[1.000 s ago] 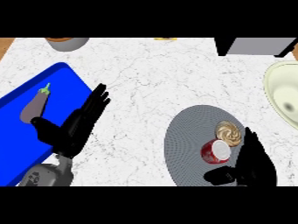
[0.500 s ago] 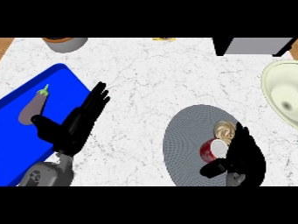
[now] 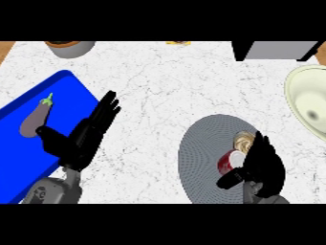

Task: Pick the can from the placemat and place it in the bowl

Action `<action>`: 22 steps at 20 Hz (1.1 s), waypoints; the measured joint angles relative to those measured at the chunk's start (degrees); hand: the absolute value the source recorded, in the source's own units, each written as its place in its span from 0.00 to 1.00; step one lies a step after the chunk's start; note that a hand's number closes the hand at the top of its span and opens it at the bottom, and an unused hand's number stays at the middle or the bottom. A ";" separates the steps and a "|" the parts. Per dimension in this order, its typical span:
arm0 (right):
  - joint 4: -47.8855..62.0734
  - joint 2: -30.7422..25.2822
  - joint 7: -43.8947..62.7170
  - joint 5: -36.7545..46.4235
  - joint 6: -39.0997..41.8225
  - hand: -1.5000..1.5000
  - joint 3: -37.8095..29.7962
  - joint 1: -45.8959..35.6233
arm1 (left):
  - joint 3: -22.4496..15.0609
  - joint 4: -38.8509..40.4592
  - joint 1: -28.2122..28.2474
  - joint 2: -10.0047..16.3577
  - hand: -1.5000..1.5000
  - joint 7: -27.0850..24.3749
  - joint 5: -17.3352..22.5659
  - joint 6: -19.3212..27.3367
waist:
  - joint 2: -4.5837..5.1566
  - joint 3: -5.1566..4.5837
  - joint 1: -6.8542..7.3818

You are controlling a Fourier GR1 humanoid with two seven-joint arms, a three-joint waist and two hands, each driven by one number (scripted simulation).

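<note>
The red can (image 3: 229, 161) with a pale end lies on the round grey placemat (image 3: 204, 143), and a tan round part (image 3: 244, 141) shows just behind it. My right hand (image 3: 263, 165) is against the can's right side, open, with its fingers pointing up past the tan part and its thumb (image 3: 230, 181) under the can. It covers the can's right edge. The cream bowl (image 3: 319, 106) sits at the right edge, apart from the placemat. My left hand (image 3: 86, 135) rests open, fingers up, at the blue mat's right edge.
A blue mat (image 3: 17, 143) at the left carries a purple eggplant (image 3: 35, 119). A grey pot (image 3: 70, 47) stands at the back left and a grey box-like appliance (image 3: 275, 50) at the back right. The counter ends in wood at both back corners.
My right hand has moved left and forward across the placemat until it meets the can. The left hand has stayed where it was.
</note>
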 measured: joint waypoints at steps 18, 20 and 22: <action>6.66 -0.32 -0.82 1.77 -4.60 1.00 0.47 -3.76 | 1.21 -0.24 0.72 -1.01 0.50 0.01 -0.92 -1.33 | -0.45 -0.35 -0.25; 6.53 -0.50 -1.36 2.92 -5.21 1.00 1.46 -2.94 | 1.57 0.37 0.45 -1.23 0.50 0.05 -1.18 -1.36 | -0.51 -0.41 -0.39; 7.03 -0.64 -1.61 3.35 -5.61 1.00 1.89 -3.26 | 0.87 -0.82 1.40 -1.80 0.50 0.35 -1.81 -0.89 | -0.57 -0.45 -0.34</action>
